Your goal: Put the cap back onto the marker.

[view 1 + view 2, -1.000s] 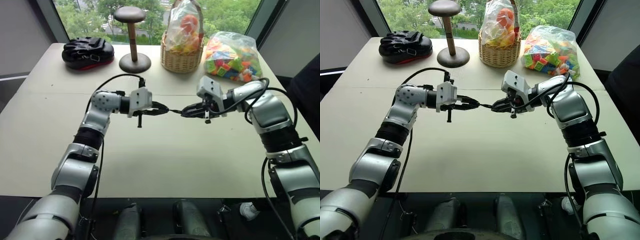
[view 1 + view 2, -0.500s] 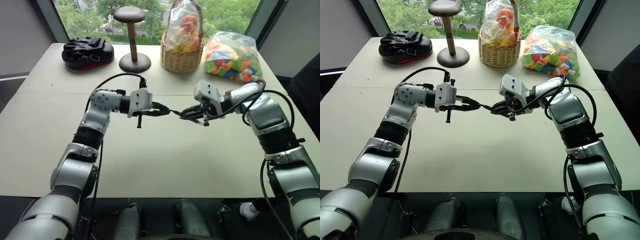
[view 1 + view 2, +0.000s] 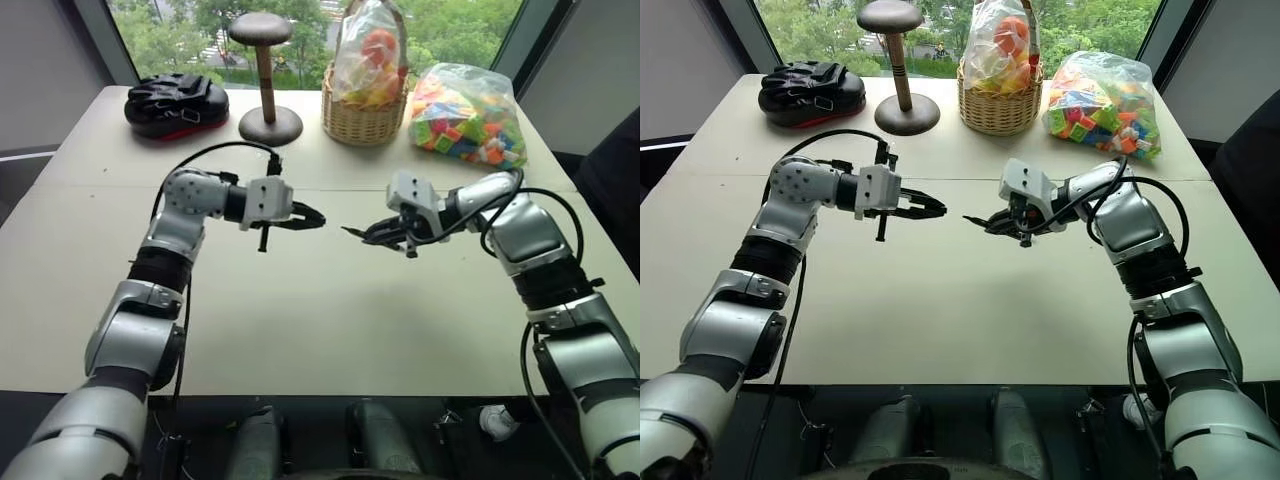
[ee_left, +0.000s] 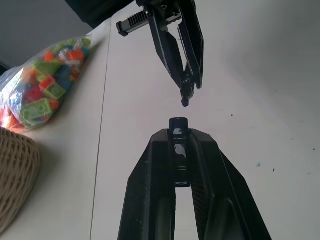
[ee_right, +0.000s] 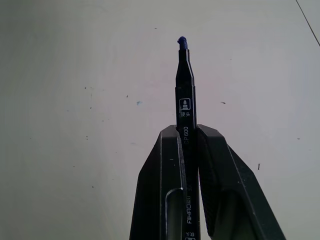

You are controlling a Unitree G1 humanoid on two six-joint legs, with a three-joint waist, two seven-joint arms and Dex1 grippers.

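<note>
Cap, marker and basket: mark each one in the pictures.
cap (image 4: 178, 145): left wrist view, on its side showing between the left gripper's fingers.
marker (image 5: 184, 95): right wrist view, on its barrel past the right gripper's fingers.
basket (image 3: 364, 118): left eye view, on its woven wall.

1. Bare counter (image 3: 320, 320) lies open beneath both raised arms.
2. An open gap separates the cap (image 4: 178, 131) from the marker (image 5: 184, 100) tip.
3. A basket (image 3: 364, 118), a stand (image 3: 268, 110), a bag of blocks (image 3: 466, 112) and what looks like a dark pouch (image 3: 176, 104) line the far edge.

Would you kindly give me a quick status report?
Left gripper shut on the cap. Right gripper shut on the marker. Tip faces cap, gap between. Nothing in the way.
</note>
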